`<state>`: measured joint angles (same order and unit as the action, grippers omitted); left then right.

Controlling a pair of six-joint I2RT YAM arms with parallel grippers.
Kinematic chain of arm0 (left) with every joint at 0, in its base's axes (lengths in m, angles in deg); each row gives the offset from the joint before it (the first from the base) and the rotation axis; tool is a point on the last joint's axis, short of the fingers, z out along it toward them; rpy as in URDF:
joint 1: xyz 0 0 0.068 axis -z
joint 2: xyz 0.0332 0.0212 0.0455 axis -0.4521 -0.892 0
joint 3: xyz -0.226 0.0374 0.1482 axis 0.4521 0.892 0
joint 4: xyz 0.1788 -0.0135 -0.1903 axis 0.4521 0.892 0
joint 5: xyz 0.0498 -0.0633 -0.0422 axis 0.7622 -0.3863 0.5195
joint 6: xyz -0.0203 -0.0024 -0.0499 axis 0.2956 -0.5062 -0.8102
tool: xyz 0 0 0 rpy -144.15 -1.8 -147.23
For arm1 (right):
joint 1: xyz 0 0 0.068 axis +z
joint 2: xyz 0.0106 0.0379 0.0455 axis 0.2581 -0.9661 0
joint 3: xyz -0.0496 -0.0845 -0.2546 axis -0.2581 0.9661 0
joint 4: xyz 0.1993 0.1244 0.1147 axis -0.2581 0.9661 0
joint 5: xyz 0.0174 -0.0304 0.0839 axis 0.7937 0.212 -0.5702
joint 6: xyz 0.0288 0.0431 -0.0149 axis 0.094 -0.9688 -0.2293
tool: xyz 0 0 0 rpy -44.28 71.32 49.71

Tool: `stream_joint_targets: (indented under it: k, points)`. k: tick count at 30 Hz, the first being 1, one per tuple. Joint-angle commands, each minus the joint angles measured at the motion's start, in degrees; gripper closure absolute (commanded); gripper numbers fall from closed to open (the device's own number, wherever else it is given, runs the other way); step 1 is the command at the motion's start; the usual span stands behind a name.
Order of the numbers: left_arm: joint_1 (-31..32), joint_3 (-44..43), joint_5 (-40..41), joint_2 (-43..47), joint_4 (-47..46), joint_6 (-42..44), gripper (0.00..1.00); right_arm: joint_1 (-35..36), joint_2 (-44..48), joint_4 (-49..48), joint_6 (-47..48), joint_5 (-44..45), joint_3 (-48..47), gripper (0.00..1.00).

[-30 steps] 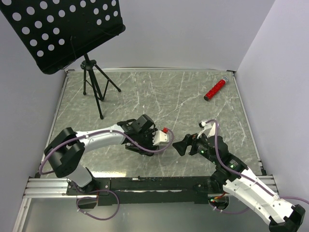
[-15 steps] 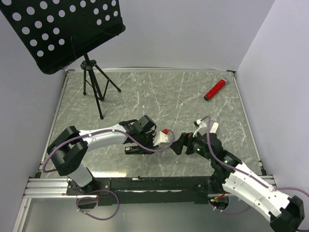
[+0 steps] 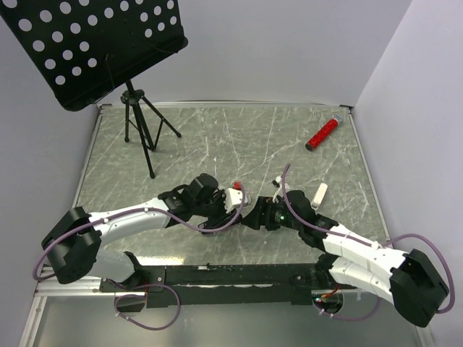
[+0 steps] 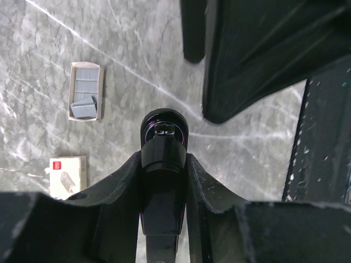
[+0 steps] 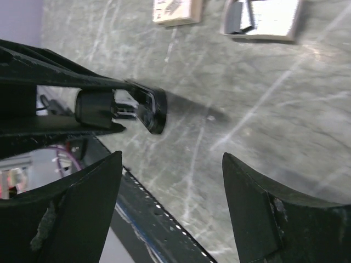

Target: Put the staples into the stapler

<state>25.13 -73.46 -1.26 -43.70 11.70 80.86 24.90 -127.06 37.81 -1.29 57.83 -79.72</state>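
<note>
Stapler [image 4: 164,131] sits pinched across its black body by the left gripper [image 4: 163,160], one finger on each flank, its free end poking out past the fingertips and, judging by the shadow under it in the right wrist view, lifted a little off the table [image 4: 258,142]. The right gripper [image 5: 171,159] faces that end with its fingers spread and nothing between them. The step in hand looks like opening the stapler so the rail is exposed. To do it well, the right fingers should take only the top arm near the free end, not the whole bar, and swing it about the hinge rather than pull outward, which could drag the stapler out of the left grip. The staples wait on the table beside it: the grey tray [image 4: 86,90] and the cream box [image 4: 67,175], near each other but apart.
</note>
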Motion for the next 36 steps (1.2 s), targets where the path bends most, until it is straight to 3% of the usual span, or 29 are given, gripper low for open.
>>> stream_joint_targets:
  k: [1,6,15,22,30,36]
  points:
    - [0.20,1.96,-3.41,3.66,-10.20,-5.28,0.99,-0.22,-3.07,-9.04,-2.15,-4.07,-1.18,0.23]
    - [0.11,3.11,-3.32,5.24,-12.23,-6.43,0.99,-0.13,-8.17,-13.52,-3.28,-6.27,-2.06,0.30]
    - [0.20,3.82,-5.61,5.69,-14.51,-7.57,0.99,-0.13,-13.45,-17.46,-3.90,-8.38,-2.42,0.54]
    - [0.29,3.82,-7.89,5.33,-16.80,-8.45,0.99,-0.13,-15.64,-24.77,-5.75,-9.61,-1.80,0.58]
    - [0.20,4.78,-6.40,7.44,-18.20,-8.98,0.99,-1.53,-16.17,-25.83,-7.24,-9.26,-1.45,1.00]
    - [0.02,8.64,-1.76,12.18,-21.01,-11.00,0.99,-2.06,-14.24,-24.25,-7.86,-7.33,-0.92,1.00]
